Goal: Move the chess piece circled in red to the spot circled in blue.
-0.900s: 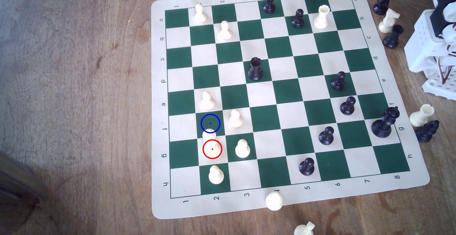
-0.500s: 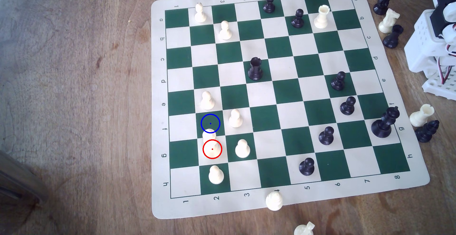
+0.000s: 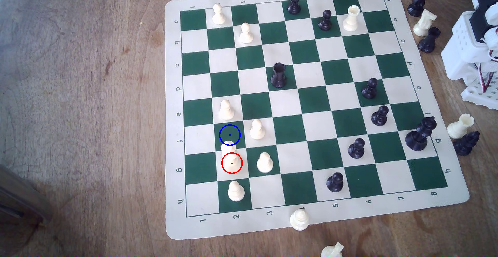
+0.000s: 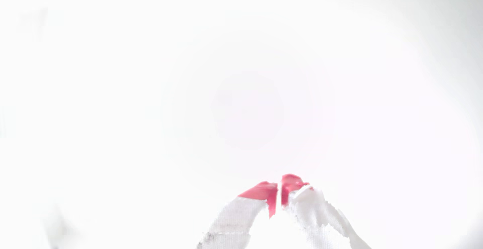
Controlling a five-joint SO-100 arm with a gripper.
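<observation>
My gripper [image 4: 279,194] moves clenched and empty high above the table. The tall white piece [image 3: 231,157] stands upright on the square next to the blue-ringed square [image 3: 230,135].

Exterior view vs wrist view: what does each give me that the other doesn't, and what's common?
Exterior: the chessboard, the chess piece circled in red standing on the square next to the spot circled in blue, and the arm's white base at the exterior view's right edge. Wrist: the gripper, pink-tipped fingers nearly touching, nothing between them, against washed-out white. Shared: nothing I can match.
</observation>
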